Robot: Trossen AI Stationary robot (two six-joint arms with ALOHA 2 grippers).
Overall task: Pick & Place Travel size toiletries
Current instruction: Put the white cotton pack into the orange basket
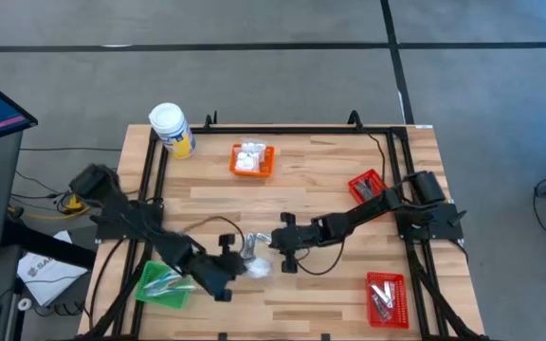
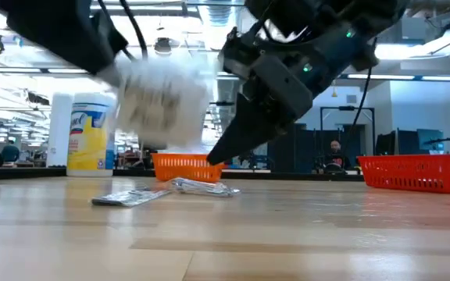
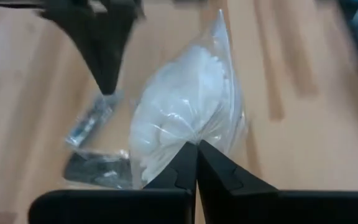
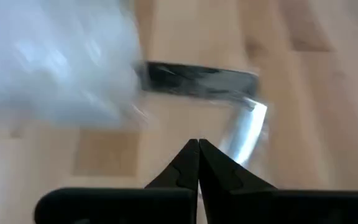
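Note:
A white lumpy clear-wrapped packet (image 3: 185, 99) is off the table, with my left gripper (image 3: 196, 148) shut on it near the table's middle front (image 1: 240, 268). The low view shows the packet (image 2: 162, 101) blurred, above the wood. A silvery sachet (image 4: 244, 134) and a dark sachet (image 4: 197, 78) lie flat on the table (image 2: 166, 191), just beyond it. My right gripper (image 4: 197, 144) is shut and slants down over the sachets (image 1: 275, 242). Its tips (image 2: 213, 160) are a little above the table, with nothing between them. My left gripper pinches the clear wrap at the packet's near edge (image 3: 188, 134) between its two fingertips. The fingers slant down from the table's left. The packet is lifted clear of the table and sticks out beyond the fingertips.
At the far edge are an orange basket (image 1: 252, 159) of white packets and a white-lidded, yellow-labelled jar (image 1: 172, 130). A green basket (image 1: 164, 284) sits front left under the left arm. One red basket (image 1: 366, 185) stands at the right and another (image 1: 385, 298) front right.

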